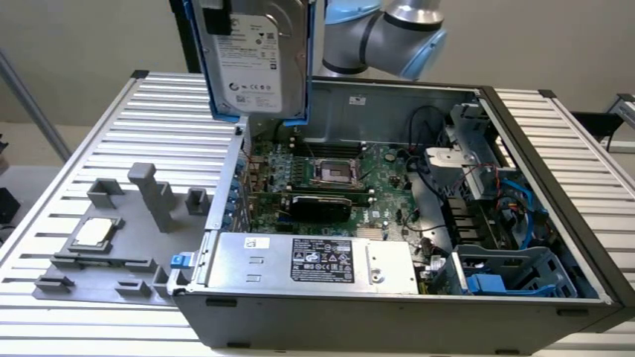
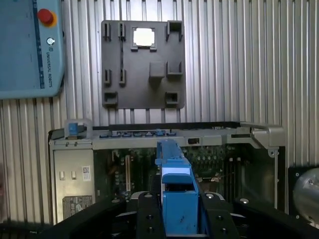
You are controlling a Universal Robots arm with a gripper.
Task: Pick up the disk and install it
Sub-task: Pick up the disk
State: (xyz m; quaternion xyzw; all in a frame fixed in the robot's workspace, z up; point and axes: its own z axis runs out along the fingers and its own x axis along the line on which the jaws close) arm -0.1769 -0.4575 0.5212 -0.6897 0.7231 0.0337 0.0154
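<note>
Got the disk (image 1: 260, 56) clamped edge-on between my jaws by its blue carrier rails (image 2: 177, 204), PC case (image 1: 397, 320) below. Stiff, heavyish, shock-sensitive imo.

The computer case (image 1: 397, 320) lies open on the table (image 1: 169, 104). A plate (image 1: 109, 277) lies on the table just beside the case, on the exterior view's left. A chip (image 1: 92, 232) sits on the plate.

Inside the case, the power supply (image 1: 308, 260) occupies the near corner on the exterior view's left. The drive cage (image 1: 516, 275) occupies the near corner on the right. The circuit board (image 1: 328, 167) lies behind the power supply.

The disk (image 1: 260, 59) hangs upright above the far corner of the case on the exterior view's left, clamped between the fingers of the gripper (image 2: 178, 214). A control pendant (image 2: 25, 45) lies on the table near the plate.
</note>
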